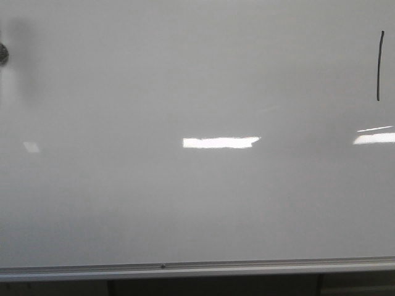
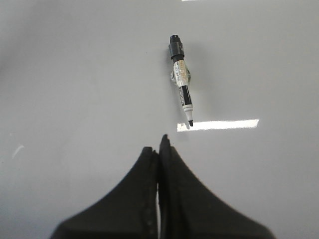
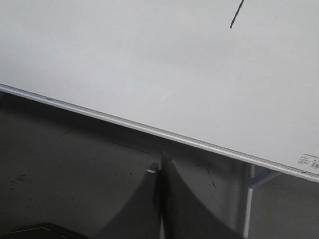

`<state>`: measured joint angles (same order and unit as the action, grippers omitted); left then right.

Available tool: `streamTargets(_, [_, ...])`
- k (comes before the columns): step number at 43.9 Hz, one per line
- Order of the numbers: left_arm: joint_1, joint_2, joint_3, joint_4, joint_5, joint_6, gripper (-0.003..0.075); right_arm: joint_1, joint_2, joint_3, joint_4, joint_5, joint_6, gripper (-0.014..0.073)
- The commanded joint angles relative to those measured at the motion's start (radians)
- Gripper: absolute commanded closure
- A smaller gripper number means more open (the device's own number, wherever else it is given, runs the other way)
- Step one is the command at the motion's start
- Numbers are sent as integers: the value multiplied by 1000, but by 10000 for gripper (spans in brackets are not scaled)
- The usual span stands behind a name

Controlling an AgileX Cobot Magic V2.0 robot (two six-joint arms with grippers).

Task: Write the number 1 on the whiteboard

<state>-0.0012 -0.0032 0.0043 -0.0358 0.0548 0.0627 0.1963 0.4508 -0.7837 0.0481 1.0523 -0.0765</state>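
The glossy whiteboard point(image 1: 185, 80) fills the front view, its silver frame rail point(image 1: 197, 269) along the lower edge. A thin black stroke, the number 1 point(image 1: 379, 66), stands near its right edge; part of it shows in the right wrist view as the number 1 point(image 3: 237, 14). A black-capped marker point(image 2: 181, 79) lies against the board just beyond my left gripper point(image 2: 159, 147), which is shut with nothing in it. My right gripper point(image 3: 160, 163) is shut and empty, below the board's rail point(image 3: 149, 130). Neither gripper appears in the front view.
A dark round object point(image 1: 3, 54) sits at the board's left edge. Bright light reflections point(image 1: 220, 142) cross the board. Beneath the frame rail are dark floor point(image 3: 75, 174) and a white stand leg point(image 3: 247, 199).
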Motion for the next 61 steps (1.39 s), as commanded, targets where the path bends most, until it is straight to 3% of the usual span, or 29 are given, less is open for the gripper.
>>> streamTargets(1, [-4,-21,24,1,-85,-12,739,-7,7,-21,0,-61,-1,663])
streamTargets(21, [-4,-19,24,1,-85,-12,739,-28,-49,19,-14,-99,-3,663])
streamTargets(24, [-4,-19,24,1,-85,-12,739,-63,-104,85,-26,-171,-3,663])
streamTargets(32, [-4,-19,24,1,-85,-12,739,-164,-299,361,-26,-532,-3,663])
streamTargets(40, [-4,-19,24,1,-85,-12,739,-204,-440,608,-16,-833,-2,663])
streamTargets(53, [-4,-19,24,1,-85,-12,739,-213,-476,813,31,-1117,-2,663])
streamTargets(61, [-4,-19,24,1,-85,-12,739,-213,-476,811,31,-1124,-2,663])
